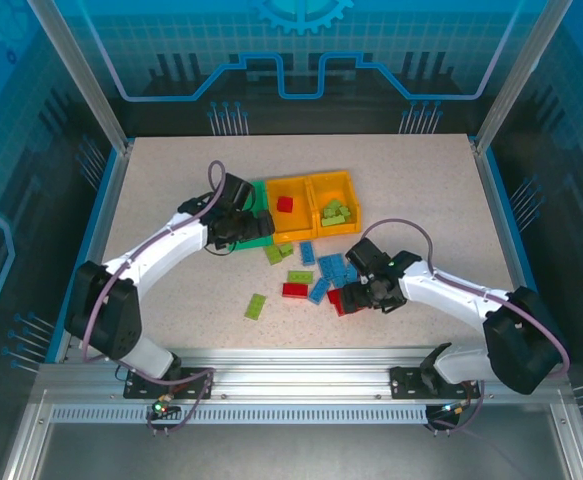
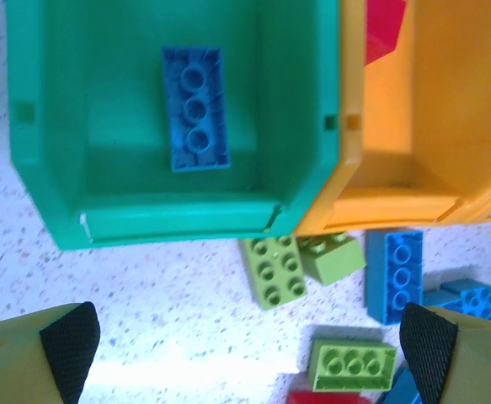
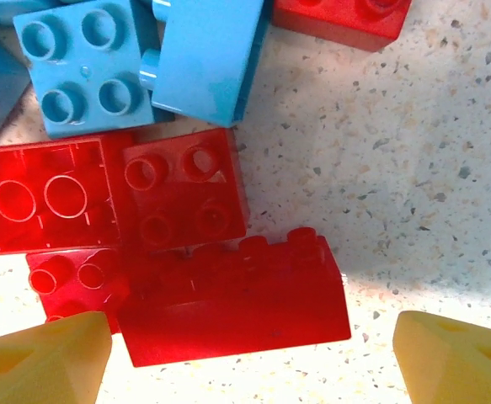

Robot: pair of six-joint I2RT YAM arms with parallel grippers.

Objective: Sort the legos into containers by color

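Note:
The green bin [image 2: 51, 168] holds one blue brick [image 2: 196, 108]. My left gripper [image 2: 249, 353] hangs open and empty over the front right part of that bin [image 1: 257, 241], near loose lime bricks [image 2: 274, 269] and a blue brick [image 2: 394, 273]. The middle orange bin [image 1: 289, 181] holds a red brick [image 1: 285, 204]; the right orange bin [image 1: 333, 177] holds lime bricks [image 1: 336, 212]. My right gripper [image 3: 249, 360] is open low over a cluster of red bricks [image 1: 343, 298], its fingers either side of a long red brick [image 3: 237, 299] lying on its side.
More blue bricks [image 3: 85, 67] lie just beyond the red cluster. A lime brick [image 1: 256, 306] and a red brick [image 1: 294, 290] sit apart toward the front of the table. Raised blue rails edge the table [image 1: 491, 200] left and right.

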